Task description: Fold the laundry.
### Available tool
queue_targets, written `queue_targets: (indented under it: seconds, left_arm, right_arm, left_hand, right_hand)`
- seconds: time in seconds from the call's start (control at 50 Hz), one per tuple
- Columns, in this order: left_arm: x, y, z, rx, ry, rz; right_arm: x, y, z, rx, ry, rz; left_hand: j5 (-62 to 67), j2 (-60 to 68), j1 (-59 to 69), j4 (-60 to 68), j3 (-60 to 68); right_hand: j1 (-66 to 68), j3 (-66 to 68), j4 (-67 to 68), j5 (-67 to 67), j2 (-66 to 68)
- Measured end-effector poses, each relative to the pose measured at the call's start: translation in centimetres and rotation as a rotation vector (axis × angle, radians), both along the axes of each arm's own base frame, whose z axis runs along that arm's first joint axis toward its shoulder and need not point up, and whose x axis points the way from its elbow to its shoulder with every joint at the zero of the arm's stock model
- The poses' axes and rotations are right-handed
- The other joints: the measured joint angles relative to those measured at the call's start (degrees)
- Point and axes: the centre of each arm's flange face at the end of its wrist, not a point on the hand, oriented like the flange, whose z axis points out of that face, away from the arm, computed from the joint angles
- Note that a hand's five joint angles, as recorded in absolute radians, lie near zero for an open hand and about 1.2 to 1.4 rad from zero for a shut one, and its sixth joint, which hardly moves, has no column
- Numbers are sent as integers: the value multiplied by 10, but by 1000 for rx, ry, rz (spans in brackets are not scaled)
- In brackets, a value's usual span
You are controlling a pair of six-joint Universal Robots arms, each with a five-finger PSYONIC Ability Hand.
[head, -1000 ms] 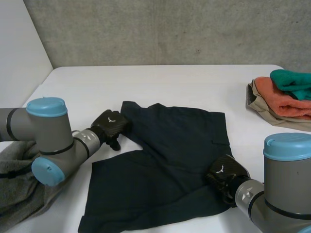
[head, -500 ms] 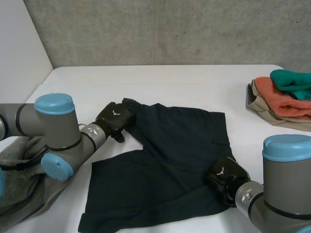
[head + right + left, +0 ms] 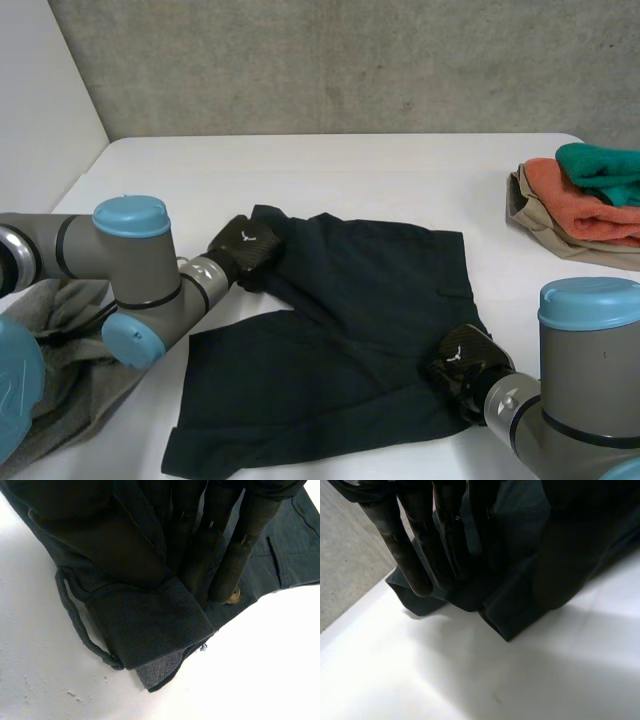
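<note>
Overhead, the dark shorts [image 3: 370,290] lie spread flat on the white table [image 3: 350,170], nearer its front edge than its back one. The left hand [image 3: 243,248] sits on the shorts' far left corner, toward the table's left edge. The right hand [image 3: 465,360] sits on their near right corner, toward the front edge. A pile of folded clothes [image 3: 585,200] rests at the table's right edge, well apart from the shorts.

Next, the left wrist view: the left hand's fingers [image 3: 415,555] reach in at a slant over a bunched fold of the shorts. The cloth runs up behind them toward the palm, so the hand looks closed on that corner. The hem lies just past the fingertips.

Lastly, the right wrist view: the right hand's fingers [image 3: 240,545] press the waistband against the thumb, pinching a turned-over flap of cloth. A drawstring [image 3: 75,620] loops onto the table beside the thumb.
</note>
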Motion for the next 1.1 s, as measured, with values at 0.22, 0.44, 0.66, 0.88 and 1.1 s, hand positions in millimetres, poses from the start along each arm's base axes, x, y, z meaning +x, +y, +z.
queue_targets:
  seconds: [0.22, 0.44, 0.66, 0.88, 1.1]
  left_arm:
    - [8, 4, 15, -16, -11, 42]
    - [39, 12, 83, -193, 7, 187]
    - [67, 43, 56, -43, -263, 165]
    - [70, 52, 69, -59, -266, 190]
    - [83, 131, 94, 121, -88, 181]
  right_arm:
    - [0, -1, 0, -8, 0, 1]
    - [1, 1, 7, -24, -10, 6]
    - [4, 9, 15, -27, -22, 23]
    - [6, 13, 26, -35, -75, 2]
    - [7, 6, 33, -38, -158, -82]
  left_hand:
    - [216, 232, 195, 237, 231]
    - [217, 233, 195, 237, 231]
    - [216, 234, 195, 237, 231]
    - [-258, -255, -261, -257, -252]
    - [-258, -256, -261, -258, -253]
  right_hand:
    - [0, 0, 0, 0, 0]
    - [0, 0, 0, 0, 0]
    - [0, 0, 0, 0, 0]
    - [0, 0, 0, 0, 0]
    - [0, 0, 0, 0, 0]
